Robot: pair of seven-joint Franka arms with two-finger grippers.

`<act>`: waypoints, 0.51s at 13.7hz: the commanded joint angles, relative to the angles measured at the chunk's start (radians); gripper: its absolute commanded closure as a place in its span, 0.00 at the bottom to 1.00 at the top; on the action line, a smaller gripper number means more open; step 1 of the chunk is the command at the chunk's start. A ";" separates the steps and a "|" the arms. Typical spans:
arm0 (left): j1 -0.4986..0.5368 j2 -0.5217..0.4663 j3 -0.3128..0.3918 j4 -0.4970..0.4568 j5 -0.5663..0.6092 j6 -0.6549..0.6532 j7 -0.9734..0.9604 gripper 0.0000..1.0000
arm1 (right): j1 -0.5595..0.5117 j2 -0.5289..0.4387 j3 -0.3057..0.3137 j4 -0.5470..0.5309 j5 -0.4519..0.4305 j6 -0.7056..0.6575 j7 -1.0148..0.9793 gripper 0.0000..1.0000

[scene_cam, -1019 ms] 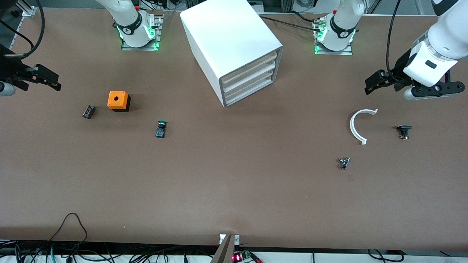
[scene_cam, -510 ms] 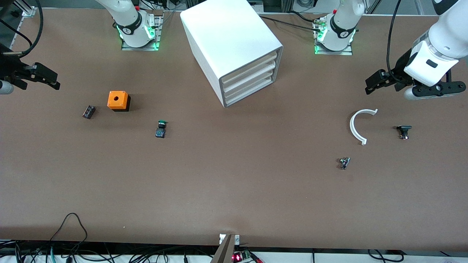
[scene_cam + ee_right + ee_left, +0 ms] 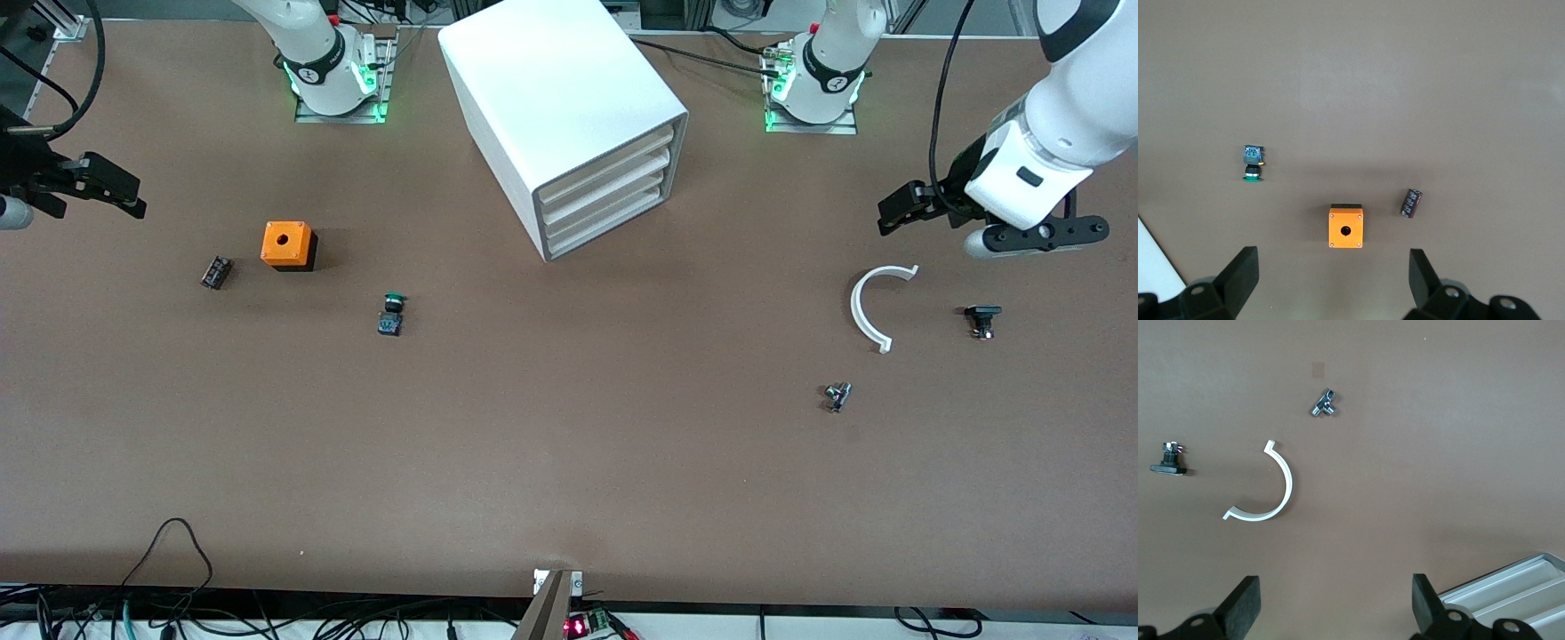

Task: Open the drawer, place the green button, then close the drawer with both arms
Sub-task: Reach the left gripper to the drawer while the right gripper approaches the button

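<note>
Nothing is done yet: the drawer [image 3: 613, 224], lowest of four in the cabinet [image 3: 551, 98], is closed, and the button [image 3: 391, 315] lies on the desk [image 3: 569, 462], nearer the camera than the cabinet, toward my right arm's end. My left hand [image 3: 898, 212] hovers above the white arc [image 3: 869, 306] and my right hand [image 3: 116, 191] above the desk's end, both with fingers apart and empty. The orange box [image 3: 288, 244], black part [image 3: 215, 271], metal fitting [image 3: 837, 395] and black-capped switch [image 3: 981, 318] block neither approach, I judge.
</note>
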 commanded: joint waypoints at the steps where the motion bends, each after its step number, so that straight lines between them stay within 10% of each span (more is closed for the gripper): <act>1: -0.014 0.094 -0.009 0.047 0.007 -0.034 0.016 0.00 | 0.004 -0.007 -0.004 0.003 -0.003 -0.004 -0.011 0.00; 7: -0.005 0.292 -0.015 -0.037 -0.425 -0.052 0.257 0.00 | 0.013 0.048 -0.001 0.009 -0.003 0.002 -0.009 0.00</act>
